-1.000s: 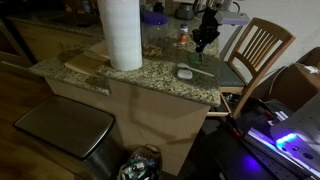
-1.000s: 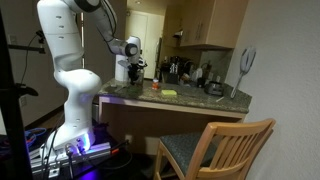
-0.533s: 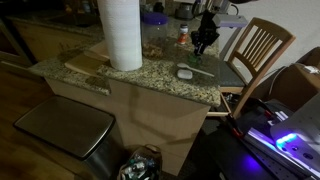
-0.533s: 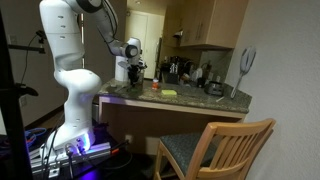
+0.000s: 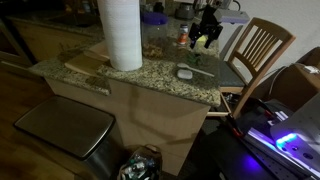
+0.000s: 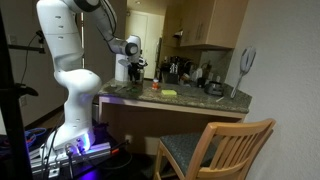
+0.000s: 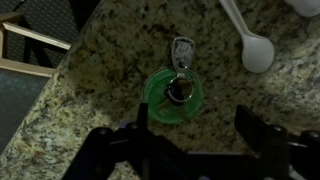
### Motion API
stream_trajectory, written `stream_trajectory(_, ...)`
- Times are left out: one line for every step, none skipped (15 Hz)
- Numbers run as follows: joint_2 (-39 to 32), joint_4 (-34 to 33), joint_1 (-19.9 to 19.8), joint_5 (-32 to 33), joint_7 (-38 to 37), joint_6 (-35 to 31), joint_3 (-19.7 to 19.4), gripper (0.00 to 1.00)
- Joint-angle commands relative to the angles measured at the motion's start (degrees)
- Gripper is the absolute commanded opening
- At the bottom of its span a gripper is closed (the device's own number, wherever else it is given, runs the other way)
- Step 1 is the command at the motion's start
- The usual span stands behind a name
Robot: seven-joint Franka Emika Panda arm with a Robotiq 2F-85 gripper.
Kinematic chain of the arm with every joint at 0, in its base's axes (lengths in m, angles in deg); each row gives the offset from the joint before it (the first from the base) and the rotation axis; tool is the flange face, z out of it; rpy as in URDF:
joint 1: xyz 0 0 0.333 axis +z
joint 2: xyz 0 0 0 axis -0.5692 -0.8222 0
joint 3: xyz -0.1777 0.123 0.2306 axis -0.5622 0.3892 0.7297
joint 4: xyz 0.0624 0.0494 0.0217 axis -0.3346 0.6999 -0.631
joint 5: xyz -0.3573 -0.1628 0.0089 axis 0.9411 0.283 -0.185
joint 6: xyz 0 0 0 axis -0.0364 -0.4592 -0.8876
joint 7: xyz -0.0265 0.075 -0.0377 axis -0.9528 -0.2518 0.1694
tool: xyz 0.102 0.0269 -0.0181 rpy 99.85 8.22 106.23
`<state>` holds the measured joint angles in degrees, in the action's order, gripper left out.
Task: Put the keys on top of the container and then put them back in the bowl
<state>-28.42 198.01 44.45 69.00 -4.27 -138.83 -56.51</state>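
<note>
The keys (image 7: 180, 88) lie inside a small green bowl (image 7: 158, 100) on the granite counter, with a grey fob (image 7: 182, 48) hanging over the bowl's far rim. My gripper (image 7: 196, 112) hovers just above the bowl, open, one finger on each side and nothing between them. In an exterior view the gripper (image 5: 205, 32) hangs open above the green bowl (image 5: 196, 59). The container (image 5: 185, 71), a small low white tub, sits on the counter just in front of the bowl. The gripper (image 6: 135, 66) shows over the counter's end.
A tall white paper-towel roll (image 5: 120, 30) stands beside a wooden board (image 5: 85, 63). A white plastic spoon (image 7: 250, 45) lies beside the bowl. Bottles and jars crowd the counter's back. A wooden chair (image 5: 258, 50) stands at the counter's end.
The gripper has opened, let go of the keys into the green bowl, and risen a little above it.
</note>
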Motion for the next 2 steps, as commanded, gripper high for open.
stream_trajectory(1.2, -0.4, -0.5, -1.5, 0.3, 0.3, 0.3, 1.0)
stream_trajectory(2.4, -0.6, -0.6, -2.0, 0.4, 0.6, 0.2, 0.99)
